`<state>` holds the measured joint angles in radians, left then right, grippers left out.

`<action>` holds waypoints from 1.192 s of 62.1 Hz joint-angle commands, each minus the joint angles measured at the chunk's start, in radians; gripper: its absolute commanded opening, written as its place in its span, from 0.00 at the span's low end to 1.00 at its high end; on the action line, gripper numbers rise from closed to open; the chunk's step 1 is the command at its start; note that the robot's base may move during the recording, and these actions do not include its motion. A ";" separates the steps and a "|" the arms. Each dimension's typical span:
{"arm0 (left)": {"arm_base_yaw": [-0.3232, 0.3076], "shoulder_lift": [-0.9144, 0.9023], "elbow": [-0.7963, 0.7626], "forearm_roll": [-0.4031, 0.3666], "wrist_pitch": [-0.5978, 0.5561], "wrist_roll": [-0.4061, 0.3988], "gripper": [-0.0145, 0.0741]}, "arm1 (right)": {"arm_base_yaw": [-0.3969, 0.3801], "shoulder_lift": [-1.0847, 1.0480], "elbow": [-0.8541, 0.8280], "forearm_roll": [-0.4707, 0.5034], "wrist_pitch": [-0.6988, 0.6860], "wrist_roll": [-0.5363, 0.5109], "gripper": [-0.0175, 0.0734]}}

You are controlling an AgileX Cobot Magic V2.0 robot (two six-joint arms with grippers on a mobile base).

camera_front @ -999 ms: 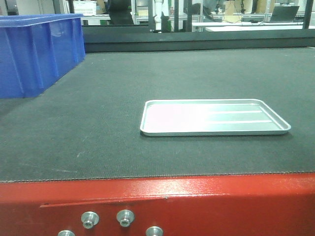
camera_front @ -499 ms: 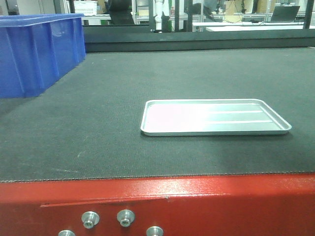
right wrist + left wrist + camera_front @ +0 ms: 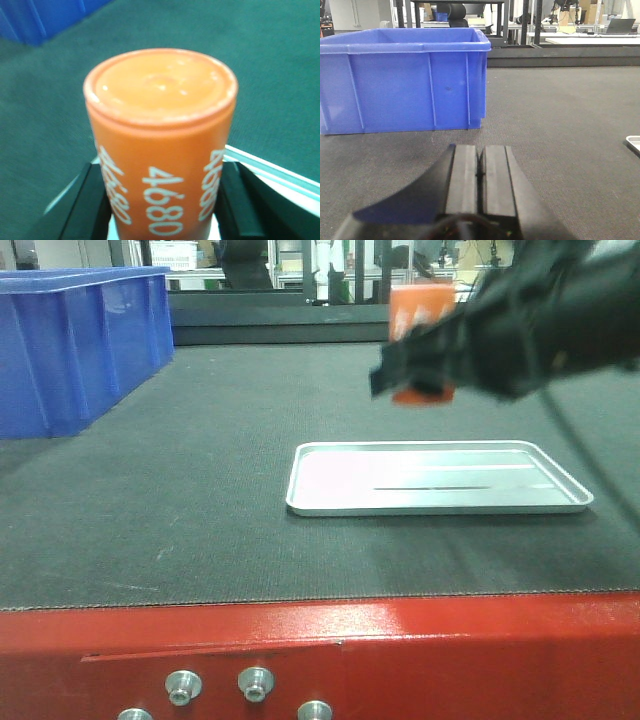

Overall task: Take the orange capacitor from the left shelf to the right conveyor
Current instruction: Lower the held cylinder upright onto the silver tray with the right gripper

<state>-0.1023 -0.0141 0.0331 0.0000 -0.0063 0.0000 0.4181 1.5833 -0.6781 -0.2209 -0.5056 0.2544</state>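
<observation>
Movement marks this moment. Half a second ago the belt (image 3: 200,490) held only the tray (image 3: 436,510) and the blue bin. Now the right arm (image 3: 560,310) reaches in from the right, blurred, above the tray's far edge. The right pincer (image 3: 425,365) is clamped round the orange capacitor (image 3: 422,308), which hangs upright in the air over the tray and is not touching it. The right wrist view shows black fingers (image 3: 90,205) pressed to both sides of its lower body, level with the white "4680" print. Judging by this, the pick from the shelf is done and only lowering and letting go remain. The left pincer (image 3: 480,170) sits low over the belt, left of the tray and near the blue bin (image 3: 405,85), its jaws pressed together on nothing. The tray has not shifted.
</observation>
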 commanded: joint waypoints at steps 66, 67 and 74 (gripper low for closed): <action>-0.007 0.010 -0.008 -0.005 -0.084 0.000 0.05 | -0.060 0.124 -0.036 0.120 -0.362 -0.123 0.88; -0.007 0.010 -0.008 -0.005 -0.084 0.000 0.05 | -0.060 0.118 -0.036 0.120 -0.361 -0.123 0.88; -0.007 0.010 -0.008 -0.005 -0.084 0.000 0.05 | -0.060 0.050 -0.036 0.120 -0.351 -0.124 0.88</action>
<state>-0.1023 -0.0141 0.0331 0.0000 -0.0063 0.0000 0.3618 1.7220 -0.6862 -0.1021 -0.7619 0.1426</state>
